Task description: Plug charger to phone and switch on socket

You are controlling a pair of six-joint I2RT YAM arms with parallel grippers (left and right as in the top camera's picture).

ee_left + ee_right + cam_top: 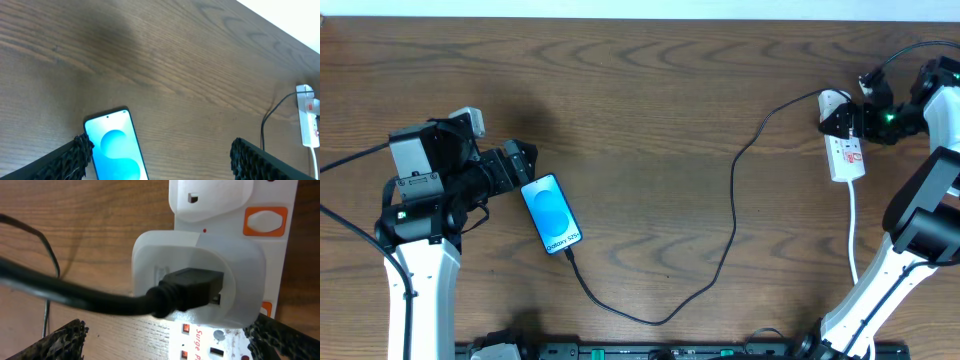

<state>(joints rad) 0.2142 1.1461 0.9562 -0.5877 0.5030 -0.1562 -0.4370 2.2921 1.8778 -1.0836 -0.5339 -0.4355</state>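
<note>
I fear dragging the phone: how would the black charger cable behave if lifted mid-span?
Probably floppy: the charger lies in loose curves, so it should sag. Likely light, being so thin. Its ends seem to reach the phone and socket, so a hard lift might tug the phone.

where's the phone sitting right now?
Overhead view: the phone lies screen-up on the left half of the table, right beside the open left claw, with the charger cable meeting its lower end.
</note>
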